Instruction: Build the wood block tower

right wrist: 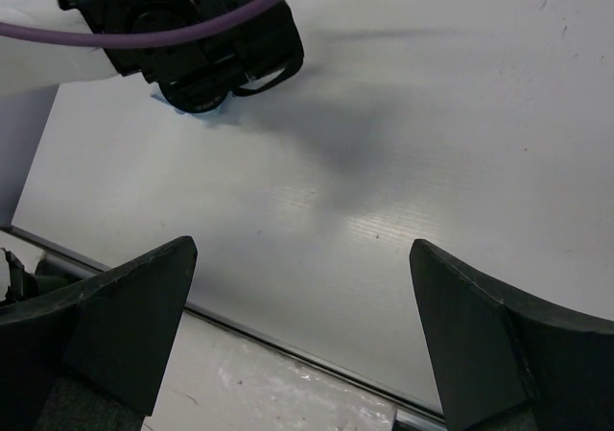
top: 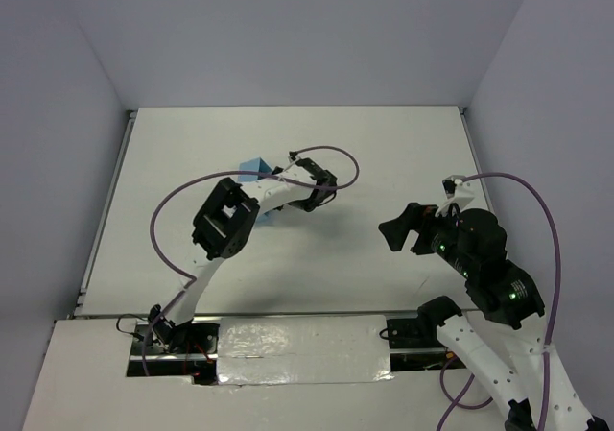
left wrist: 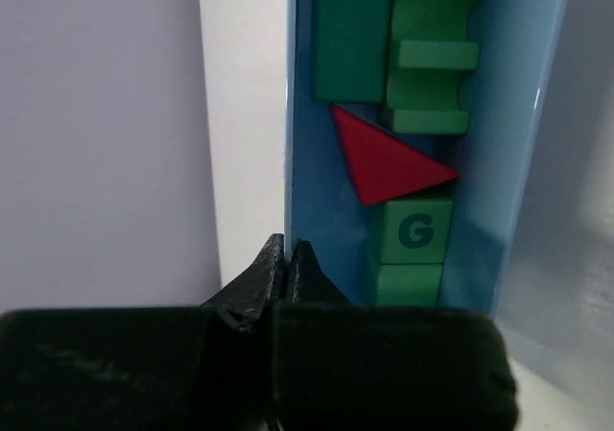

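Looking on a white table [top: 288, 143] closed in by pale lavender walls [top: 288, 28] behind and on both sides. Noticing soft, even light and a metal rail [top: 104, 210] along the left edge

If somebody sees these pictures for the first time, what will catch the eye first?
In the left wrist view, the red triangular block stands out, lying among green blocks inside the light blue box. The left gripper is shut right at that box's left wall. On the other side, the right gripper hangs wide open over the white table.
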{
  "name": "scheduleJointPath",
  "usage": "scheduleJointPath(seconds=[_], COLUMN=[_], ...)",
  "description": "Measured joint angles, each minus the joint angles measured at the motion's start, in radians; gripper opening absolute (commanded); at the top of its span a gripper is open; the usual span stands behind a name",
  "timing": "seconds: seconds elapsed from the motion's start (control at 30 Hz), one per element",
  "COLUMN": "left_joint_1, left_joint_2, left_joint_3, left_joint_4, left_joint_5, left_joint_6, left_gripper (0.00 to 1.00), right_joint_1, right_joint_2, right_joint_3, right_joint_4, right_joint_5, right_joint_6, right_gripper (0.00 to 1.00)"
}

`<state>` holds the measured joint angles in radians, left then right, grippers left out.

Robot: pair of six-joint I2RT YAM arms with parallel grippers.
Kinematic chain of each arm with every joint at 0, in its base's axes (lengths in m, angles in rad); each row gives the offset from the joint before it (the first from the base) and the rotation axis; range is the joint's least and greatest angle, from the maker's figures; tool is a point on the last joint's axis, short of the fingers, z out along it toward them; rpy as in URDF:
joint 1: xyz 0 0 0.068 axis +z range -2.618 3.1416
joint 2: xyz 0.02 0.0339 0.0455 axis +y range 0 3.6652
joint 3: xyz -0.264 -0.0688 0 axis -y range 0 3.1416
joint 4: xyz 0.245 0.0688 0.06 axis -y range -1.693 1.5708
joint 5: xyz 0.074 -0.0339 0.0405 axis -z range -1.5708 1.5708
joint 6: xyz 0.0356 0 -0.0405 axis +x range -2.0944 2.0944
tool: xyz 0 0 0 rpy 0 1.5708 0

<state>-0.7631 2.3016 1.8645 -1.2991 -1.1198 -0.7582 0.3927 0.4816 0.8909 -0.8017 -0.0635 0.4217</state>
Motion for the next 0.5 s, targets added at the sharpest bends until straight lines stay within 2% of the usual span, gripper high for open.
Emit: scheduleJointPath(seconds=[0.17,0.27,0.3,0.37,0.4,0.5], left_joint_1=[-0.035,-0.061,-0.070,-0.089,-0.098,-0.119], left_joint_2=[0.035,0.035,0.035,0.036,0.039,0.049], left_joint_3=[0.020,0.023,0.024,0.024,0.024,0.023], left_joint_4=[-0.047,-0.031,-0.019,0.010,0.028,0.068], left_joint_5=[-0.031,-0.027,-0.023,0.005,0.018,0.058], left_joint_6=[0.033,0.056,0.064,0.082,0.084,0.102], left_gripper=[0.14,0.26,0.39,0.53,0.66,0.83], right_joint_1=[0.000,0.000,0.000,0.000,0.000,0.000], right_joint_2=[-0.006,-0.011,-0.011,-0.011,-0.011,-0.013], right_joint_3=[0.000,0.000,0.000,0.000,0.000,0.000], right_joint_4=[0.000,0.000,0.000,0.000,0.000,0.000], right_joint_5=[0.000,-0.001,-0.001,-0.001,-0.001,-0.001], right_joint_6=[-0.003,-0.005,-0.005,-0.005,-0.005,-0.010], right_gripper=[1.00,1.00,1.00,1.00,1.00,1.00])
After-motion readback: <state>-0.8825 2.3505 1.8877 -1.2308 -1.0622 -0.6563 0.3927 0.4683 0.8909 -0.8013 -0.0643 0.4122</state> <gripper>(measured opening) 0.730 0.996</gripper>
